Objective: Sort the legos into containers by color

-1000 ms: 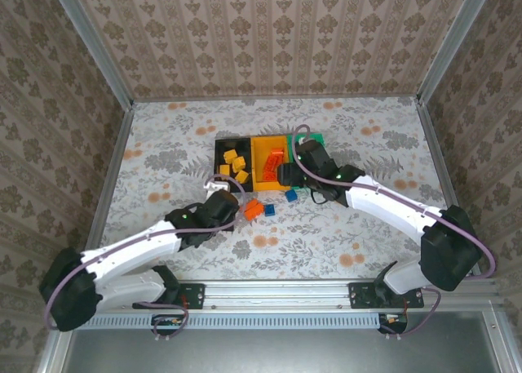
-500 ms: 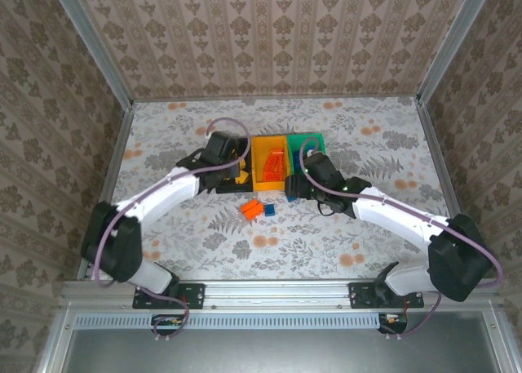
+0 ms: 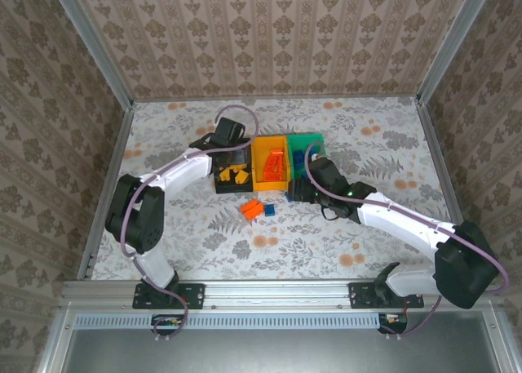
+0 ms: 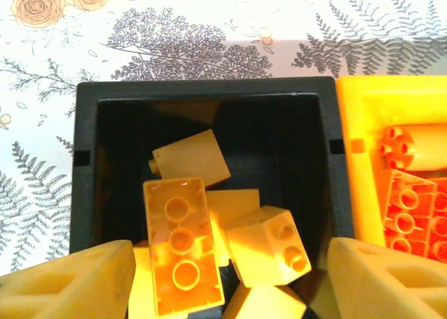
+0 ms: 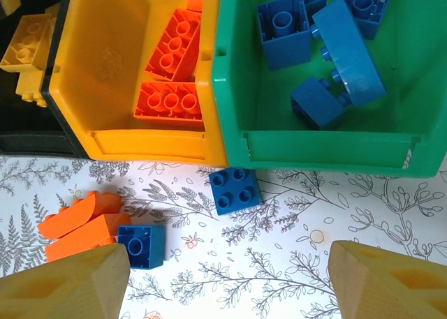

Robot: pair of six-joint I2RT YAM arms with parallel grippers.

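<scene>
The three bins sit joined in a row near the middle of the flower-patterned surface [image 3: 359, 242]. The left hand [image 4: 227, 284] hangs over the black bin [image 4: 202, 88], its two fingers [image 4: 66, 280] spread wide apart with nothing gripped between them. Below it, in the black bin, lies a loose pile of yellow bricks [image 4: 181, 253], some with hollow undersides up and some tipped on their sides.

The right hand [image 5: 225, 284] hovers over the surface just in front of the bins, its fingers also wide apart and empty. The orange-yellow bin [image 5: 105, 61] in the middle holds several red-orange bricks [image 5: 171, 101]. The green bin [image 5: 314, 151] on the right holds a handful of blue bricks [image 5: 283, 29].

Four bricks lie loose on the surface. A single blue brick [image 5: 235, 190] rests studs up just in front of the seam between the orange-yellow and green bins. To its left, two red-orange bricks [image 5: 80, 214] lie side by side, with another blue brick [image 5: 142, 246] touching their right end. From above, this small group [image 3: 254, 210] sits between the two arms, near the front of the bins.
</scene>
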